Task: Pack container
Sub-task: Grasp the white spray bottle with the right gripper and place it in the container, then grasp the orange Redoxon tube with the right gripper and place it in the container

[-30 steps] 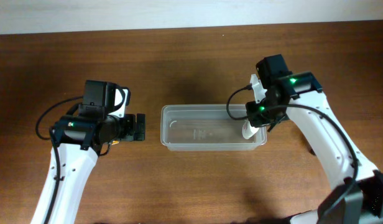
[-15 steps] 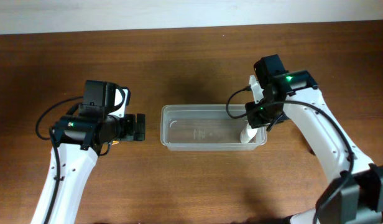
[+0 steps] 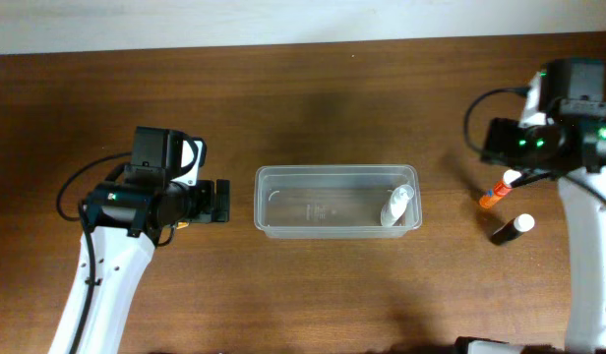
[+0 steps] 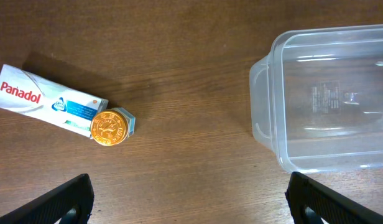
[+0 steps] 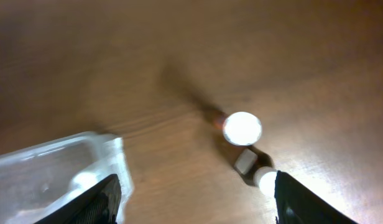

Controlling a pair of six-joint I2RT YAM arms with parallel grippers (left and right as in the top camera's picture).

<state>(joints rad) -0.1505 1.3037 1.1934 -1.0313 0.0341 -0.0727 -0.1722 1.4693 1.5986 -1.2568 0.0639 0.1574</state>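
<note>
The right hand (image 5: 196,196), spread and empty, should centre over the orange white-capped tube (image 3: 493,194) (left hand (image 4: 188,190) likewise spread), clear of the neighbouring dark white-capped bottle (image 3: 512,229), before closing.

The right wrist view is smeared throughout. A white cap (image 5: 242,128) and a smaller cap (image 5: 264,178) toward 4 o'clock are mere glare blobs, their bodies unreadable. The container (image 5: 114,165) runs off the edge at 8 o'clock. In the left wrist view the container is cut at 3 o'clock and the Panadol box (image 4: 48,102) at 9 o'clock. The print (image 4: 328,96) on the container's floor is too small to read.
</note>
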